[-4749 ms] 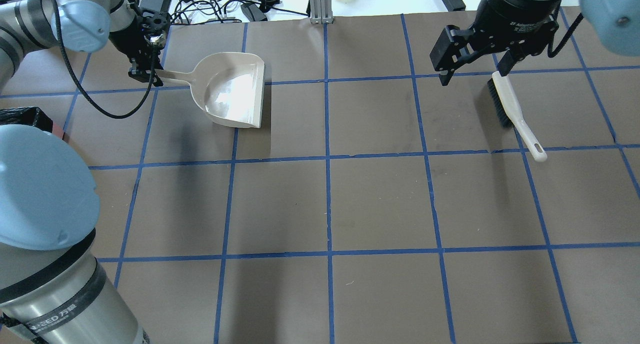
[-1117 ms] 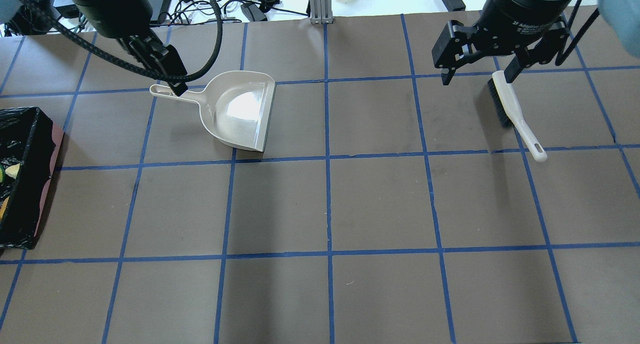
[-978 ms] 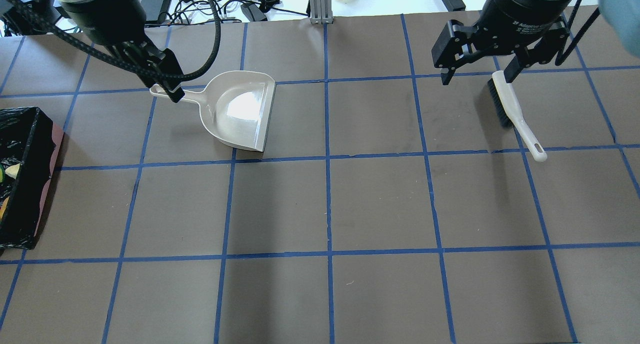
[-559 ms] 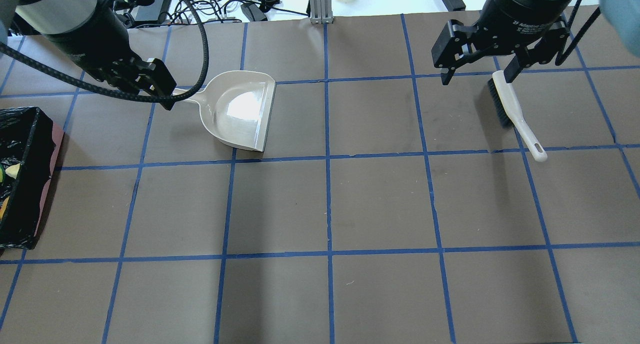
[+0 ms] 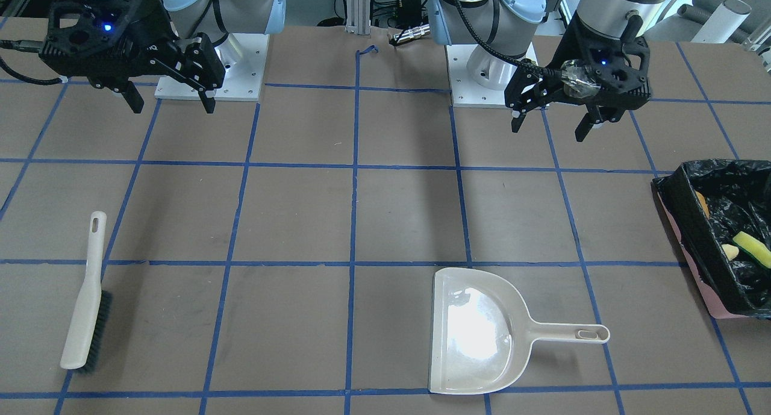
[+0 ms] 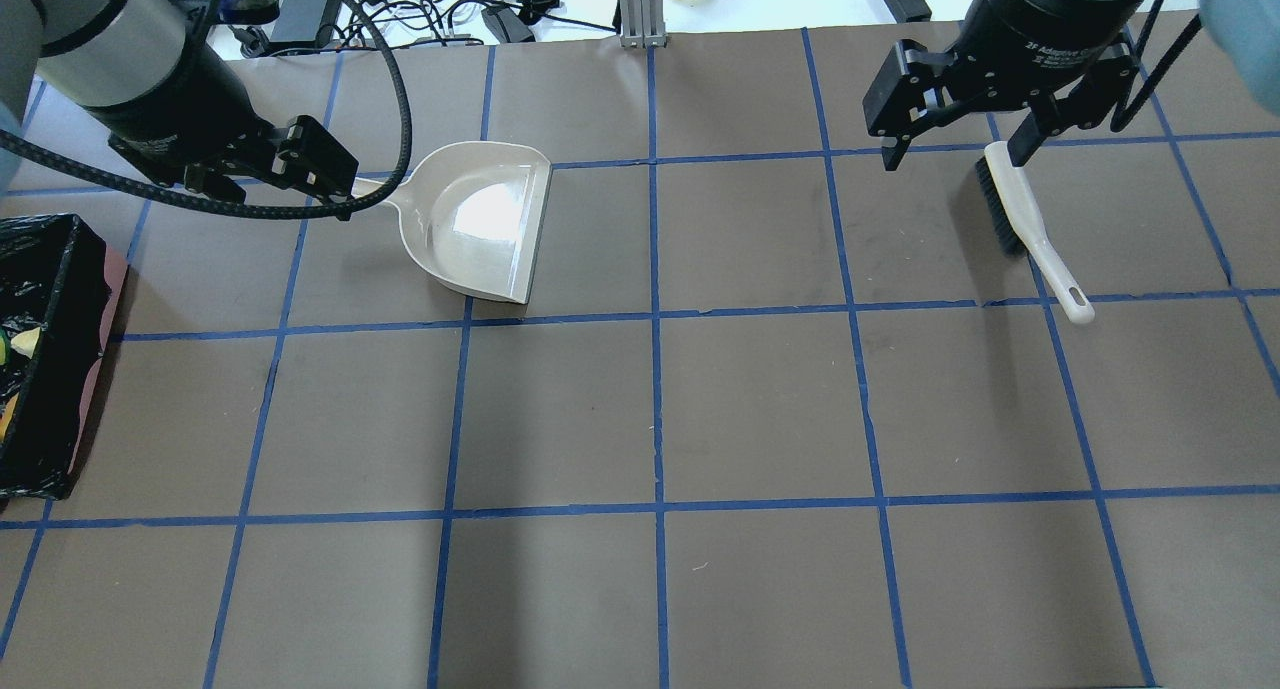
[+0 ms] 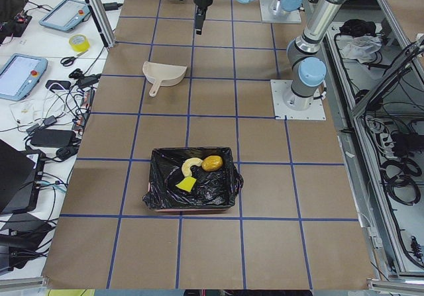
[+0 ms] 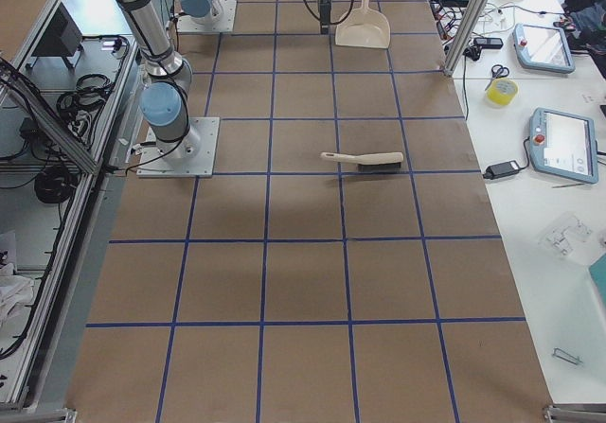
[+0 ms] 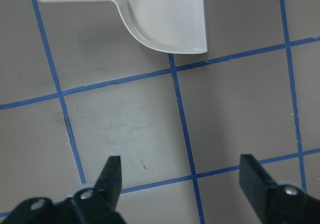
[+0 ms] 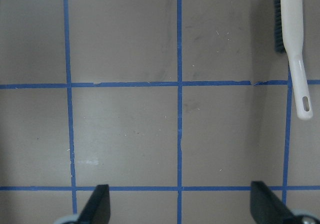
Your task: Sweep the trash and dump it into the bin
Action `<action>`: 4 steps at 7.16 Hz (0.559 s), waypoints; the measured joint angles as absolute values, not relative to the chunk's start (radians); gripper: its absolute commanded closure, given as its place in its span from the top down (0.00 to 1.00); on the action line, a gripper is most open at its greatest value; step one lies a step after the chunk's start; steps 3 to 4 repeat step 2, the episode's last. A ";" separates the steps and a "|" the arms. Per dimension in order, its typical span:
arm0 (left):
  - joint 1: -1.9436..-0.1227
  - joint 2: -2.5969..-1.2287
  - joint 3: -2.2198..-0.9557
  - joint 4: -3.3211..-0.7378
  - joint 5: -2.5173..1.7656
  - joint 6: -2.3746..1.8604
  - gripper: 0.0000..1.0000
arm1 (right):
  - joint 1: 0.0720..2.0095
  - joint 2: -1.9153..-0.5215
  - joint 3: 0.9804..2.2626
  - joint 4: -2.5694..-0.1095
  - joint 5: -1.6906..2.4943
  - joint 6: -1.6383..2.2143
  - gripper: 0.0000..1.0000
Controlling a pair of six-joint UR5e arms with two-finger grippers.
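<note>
On the brown, blue-taped table (image 6: 760, 409), largest item first:

Left arm: raised over the far left part of the table. Left gripper (image 5: 553, 118), jaws spread apart, nothing between them; the wrist view shows both fingers wide with bare table beneath.

Right arm: raised over the far right part. Right gripper (image 5: 169, 100), jaws likewise spread and empty.

Bin (image 7: 158, 182): rectangular box lined with crinkled black plastic, pink edge at its base, at the table's left end, well apart from both grippers. It holds the trash.

Dustpan (image 6: 478, 221): beige, flat on the table, empty, mouth toward the centre, handle pointing left toward the left gripper. In the left wrist view it lies ahead of the fingers and apart from them.

Brush (image 6: 1025, 224): white handle, dark bristles, lying on the table below the right gripper and untouched by it.

Trash, all inside the bin: golden-brown glossy roll (image 7: 212, 163); curved tan pastry piece (image 7: 190, 165) just beside it; yellow sponge wedge (image 7: 185, 185) nearer the bin's front wall. No loose item shows on the table.

Judgement: sweeping and dumping look complete, both tools set down and released; the step in hand appears to be pulling the arms clear. Done well, each gripper lifts straight up before travelling, the left one staying clear of the dustpan handle and the bin rim, the right one clear of the brush, so nothing is nudged.
</note>
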State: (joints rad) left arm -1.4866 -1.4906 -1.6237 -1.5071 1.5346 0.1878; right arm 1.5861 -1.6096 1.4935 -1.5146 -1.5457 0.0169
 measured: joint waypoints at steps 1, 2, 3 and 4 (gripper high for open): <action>-1.486 -1.494 -1.617 -1.507 1.537 0.161 1.00 | 1.586 -1.610 1.493 -1.515 -1.546 0.017 1.00; -1.485 -1.504 -1.603 -1.507 1.538 0.149 1.00 | 1.586 -1.610 1.493 -1.515 -1.546 0.017 1.00; -1.485 -1.504 -1.603 -1.507 1.538 0.149 1.00 | 1.586 -1.610 1.493 -1.515 -1.546 0.017 1.00; -1.485 -1.504 -1.603 -1.507 1.538 0.149 1.00 | 1.586 -1.610 1.493 -1.515 -1.546 0.017 1.00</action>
